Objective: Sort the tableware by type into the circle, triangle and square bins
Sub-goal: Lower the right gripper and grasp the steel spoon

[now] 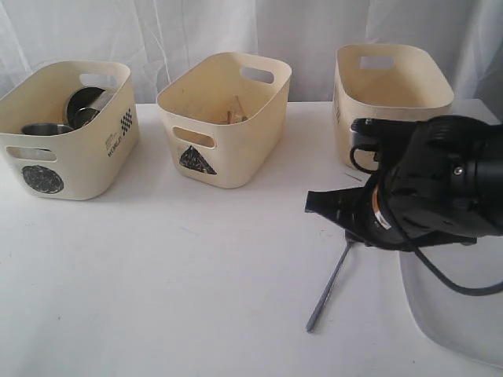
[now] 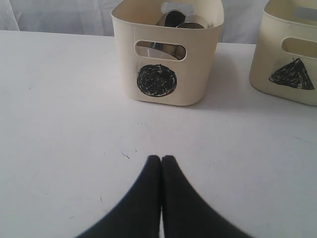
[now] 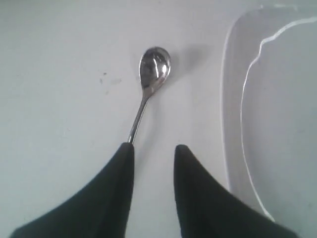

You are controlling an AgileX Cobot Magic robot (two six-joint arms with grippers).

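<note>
Fingers of right gripper [image 3: 153, 148]: stood parted with a plain gap between them and clamped nothing. One fingertip covered the handle end of the spoon [image 3: 150, 79] (whether it touched could not be told).
Fingers of left gripper [image 2: 161, 161]: were pressed together along their inner faces, with nothing between them, above bare table [image 2: 59, 124].
Spoon's place: lay flat on the white table toward its right side, outside every bin. Its bowl end was hidden beneath the right arm [image 1: 440, 184] in the exterior view.
Nearest neighbour: the large white square plate [image 3: 233, 99] lay just beside the spoon, on its right in the exterior view, and apart from it.
Circle bin [image 1: 67, 169]: stood at the far left and held steel tableware [image 1: 78, 110], which also showed through its handle slot in the left wrist view.
Triangle bin [image 1: 224, 153]: stood in the middle with wooden chopsticks [image 1: 234, 112] leaning inside.
Third bin [image 1: 393, 98]: stood behind the right arm, which covered part of its front wall (its mark could not be read).
Spoon's long axis: ran from the near edge of the table back toward the bins, leaning slightly right in the exterior view.
Spoon's heading: the hollow faced up and the bowl end pointed away from the right fingers, the handle toward them.
</note>
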